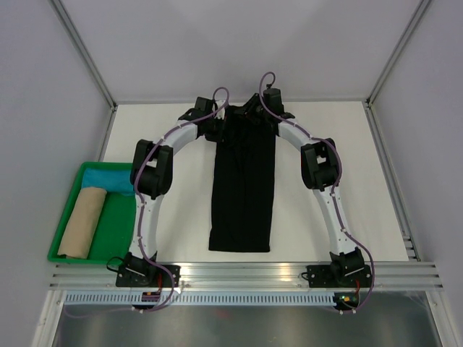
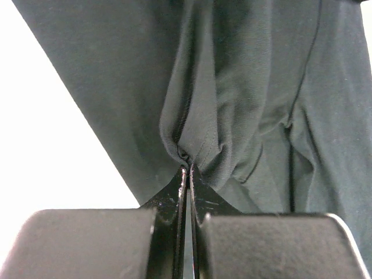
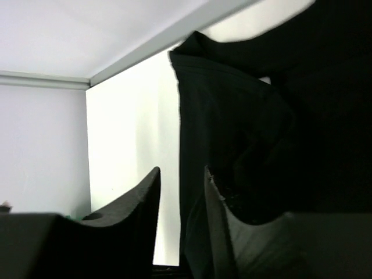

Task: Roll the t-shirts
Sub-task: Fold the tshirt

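left gripper [image 2: 187, 170] pinching bunched fold of black t-shirt [image 1: 242, 195] at far end; right gripper [image 3: 181, 174] jaws standing parted, t-shirt draping just beside it.

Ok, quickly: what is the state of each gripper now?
Left gripper: closed, pinching the black t-shirt.
Right gripper: open, holding nothing.

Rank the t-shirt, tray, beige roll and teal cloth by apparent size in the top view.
1. t-shirt, looking only slightly larger than the tray, so these two are nearly alike
2. tray
3. beige roll
4. teal cloth, partly hidden by the left arm
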{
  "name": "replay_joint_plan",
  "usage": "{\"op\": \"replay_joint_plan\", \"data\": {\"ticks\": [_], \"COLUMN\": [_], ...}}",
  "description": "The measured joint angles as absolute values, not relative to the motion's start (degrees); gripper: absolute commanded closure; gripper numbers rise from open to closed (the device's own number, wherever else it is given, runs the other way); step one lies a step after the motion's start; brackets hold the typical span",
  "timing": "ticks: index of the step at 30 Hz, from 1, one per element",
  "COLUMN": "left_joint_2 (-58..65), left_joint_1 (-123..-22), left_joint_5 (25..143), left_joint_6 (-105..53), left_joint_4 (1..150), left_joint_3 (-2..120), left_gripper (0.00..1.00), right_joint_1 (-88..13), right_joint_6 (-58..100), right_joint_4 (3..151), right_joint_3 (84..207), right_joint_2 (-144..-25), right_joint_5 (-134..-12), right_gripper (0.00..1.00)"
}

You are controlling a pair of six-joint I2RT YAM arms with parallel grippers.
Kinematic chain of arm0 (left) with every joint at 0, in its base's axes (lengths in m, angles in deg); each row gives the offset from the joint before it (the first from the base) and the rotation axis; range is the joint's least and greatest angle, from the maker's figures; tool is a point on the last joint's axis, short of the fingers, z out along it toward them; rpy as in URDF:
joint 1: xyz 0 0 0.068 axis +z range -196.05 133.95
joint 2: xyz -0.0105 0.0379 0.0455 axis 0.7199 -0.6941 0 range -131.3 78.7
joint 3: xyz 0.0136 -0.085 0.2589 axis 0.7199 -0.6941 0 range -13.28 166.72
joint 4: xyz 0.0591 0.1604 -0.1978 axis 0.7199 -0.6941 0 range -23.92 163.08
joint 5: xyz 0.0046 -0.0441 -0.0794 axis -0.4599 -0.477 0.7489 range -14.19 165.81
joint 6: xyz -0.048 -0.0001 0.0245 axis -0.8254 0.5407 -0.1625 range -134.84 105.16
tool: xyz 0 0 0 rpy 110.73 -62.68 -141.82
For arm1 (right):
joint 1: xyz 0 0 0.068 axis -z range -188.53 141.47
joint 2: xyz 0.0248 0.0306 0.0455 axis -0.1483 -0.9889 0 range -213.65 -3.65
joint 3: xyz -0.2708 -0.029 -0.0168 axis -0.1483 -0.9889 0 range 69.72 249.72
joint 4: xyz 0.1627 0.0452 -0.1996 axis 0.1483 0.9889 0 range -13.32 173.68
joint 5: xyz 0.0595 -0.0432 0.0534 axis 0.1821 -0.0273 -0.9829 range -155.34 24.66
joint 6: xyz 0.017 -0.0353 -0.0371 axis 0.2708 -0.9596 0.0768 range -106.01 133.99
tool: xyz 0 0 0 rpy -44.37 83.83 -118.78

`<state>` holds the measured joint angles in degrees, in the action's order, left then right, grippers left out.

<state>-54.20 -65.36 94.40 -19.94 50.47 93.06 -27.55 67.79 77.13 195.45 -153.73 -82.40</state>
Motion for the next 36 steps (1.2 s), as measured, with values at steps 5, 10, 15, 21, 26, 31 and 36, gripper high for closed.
{"op": "replay_joint_plan", "data": {"ticks": [5, 10, 15, 21, 26, 31, 36], "left_joint_2": [-53.7, -53.0, -52.9, -52.4, -50.5, -50.3, -50.3], "left_joint_1": [-64.5, -64.3, -64.4, -64.4, -64.4, -64.4, -65.2], "left_joint_5": [94.4, 94.4, 94.4, 94.7, 94.1, 94.0, 94.1], "left_joint_6": [-20.4, -20.5, -20.6, -20.4, -19.9, -19.9, -19.4], "left_joint_4": [51.0, 51.2, 52.0, 52.1, 51.9, 51.8, 51.7], "left_joint_3": [91.4, 90.4, 90.4, 89.9, 89.7, 91.5, 92.6], "left_gripper": [0.96, 0.95, 0.81, 0.67, 0.63, 0.64, 0.64], "right_joint_1": [-27.8, -27.4, -26.9, -26.9, -26.9, -26.9, -27.0], "right_joint_6": [64.4, 60.5, 59.0, 56.8, 54.6, 52.9, 53.4], "right_joint_4": [76.0, 76.1, 75.8, 77.4, 78.7, 78.8, 76.9], "right_joint_3": [196.6, 192.5, 188.8, 186.5, 186.4, 186.0, 184.3], "right_joint_2": [-153.3, -149.8, -147.3, -147.3, -147.3, -146.9, -146.1], "right_joint_5": [-82.5, -81.7, -82.0, -81.4, -80.2, -79.7, -80.7], "right_gripper": [0.52, 0.73, 0.75, 0.65, 0.79, 0.97, 1.00]}}
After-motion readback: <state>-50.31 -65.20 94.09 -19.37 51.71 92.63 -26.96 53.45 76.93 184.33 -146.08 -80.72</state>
